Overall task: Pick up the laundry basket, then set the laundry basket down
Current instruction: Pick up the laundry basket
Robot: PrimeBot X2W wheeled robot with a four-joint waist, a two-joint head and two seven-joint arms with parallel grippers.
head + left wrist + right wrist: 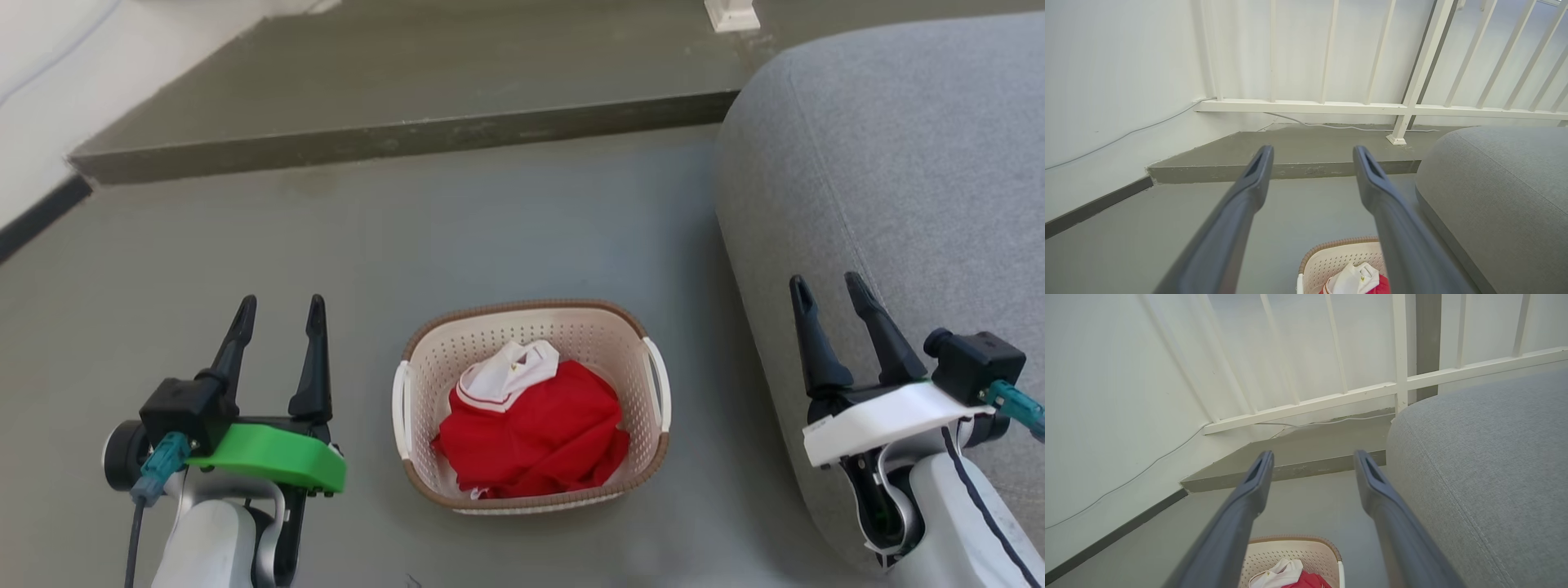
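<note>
The laundry basket [457,347] stands on the grey floor at the centre of the head view, cream and perforated, with a brown rim and white side handles. A red and white garment [531,425] lies bunched inside it. My left gripper [279,312] hovers open to the basket's left, well apart from it. On the other side my right gripper [829,290] is open too, over the sofa's edge. In the left wrist view, the basket [1331,257] peeks in at the bottom between the open fingers [1249,183]. The right wrist view shows the basket [1290,551] low between the fingers [1372,477].
A grey upholstered sofa [898,163] fills the right side, close to the basket. A raised concrete step [408,90] runs across the back, with a white railing [1331,107] and a wall behind it. Bare floor lies left of and beyond the basket.
</note>
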